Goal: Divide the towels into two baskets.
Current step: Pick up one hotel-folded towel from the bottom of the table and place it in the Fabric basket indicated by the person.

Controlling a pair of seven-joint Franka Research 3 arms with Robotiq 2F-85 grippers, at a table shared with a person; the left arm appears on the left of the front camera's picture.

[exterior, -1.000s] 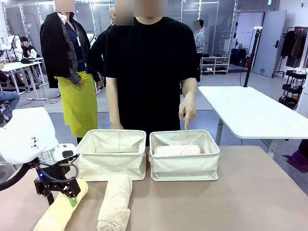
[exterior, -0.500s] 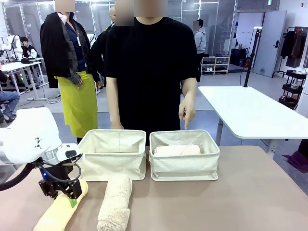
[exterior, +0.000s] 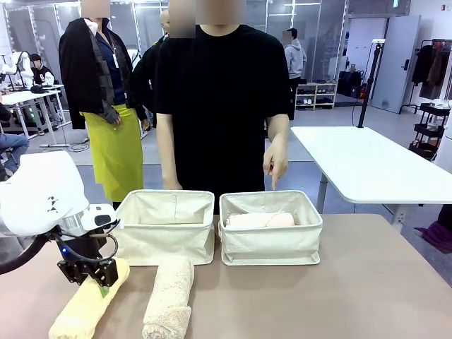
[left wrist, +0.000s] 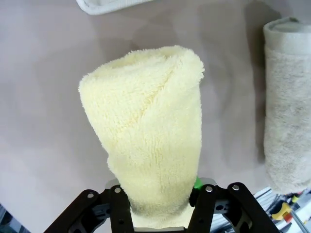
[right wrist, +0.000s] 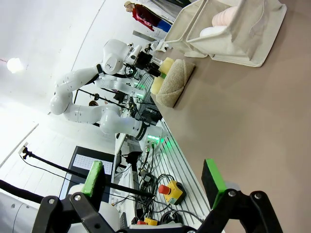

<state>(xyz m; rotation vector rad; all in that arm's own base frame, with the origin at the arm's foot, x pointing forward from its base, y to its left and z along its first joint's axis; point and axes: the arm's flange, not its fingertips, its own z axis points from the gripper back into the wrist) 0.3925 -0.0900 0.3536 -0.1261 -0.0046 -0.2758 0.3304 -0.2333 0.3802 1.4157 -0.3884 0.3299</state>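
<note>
Yellow towel (exterior: 88, 304): rolled, lying on the desk (exterior: 353, 282) at lower left of the front view, running diagonally toward the bottom edge. Left gripper (exterior: 95, 277) is clamped across its far end. In the left wrist view the roll (left wrist: 150, 131) rises from between the closed-in fingers (left wrist: 119, 208), and a bit of green pad shows on the right side of the pinch.

Beige towel (exterior: 169, 296): rolled, on the desk just right of the yellow one and not touching it. It lies in front of the left basket, and nothing holds it. It sits along the right edge of the left wrist view (left wrist: 289, 107).

Left basket (exterior: 164, 229): cream canvas, center-left. Only its inner walls show from the front, and I cannot tell what lies on its floor.

Right basket (exterior: 270, 229): same make, just beside the left one with a narrow gap between them. A pink towel (exterior: 261, 220) lies across it below the rim. In the right wrist view a paler roll end (right wrist: 211, 31) shows next to the pink one (right wrist: 228, 17) inside this basket (right wrist: 252, 43).

Person's hand (exterior: 275, 166): above the right basket's far rim, with the index finger pointing down at it.

Right gripper (right wrist: 153, 179): jaws spread wide with nothing between the green pads, above bare desk.
</note>
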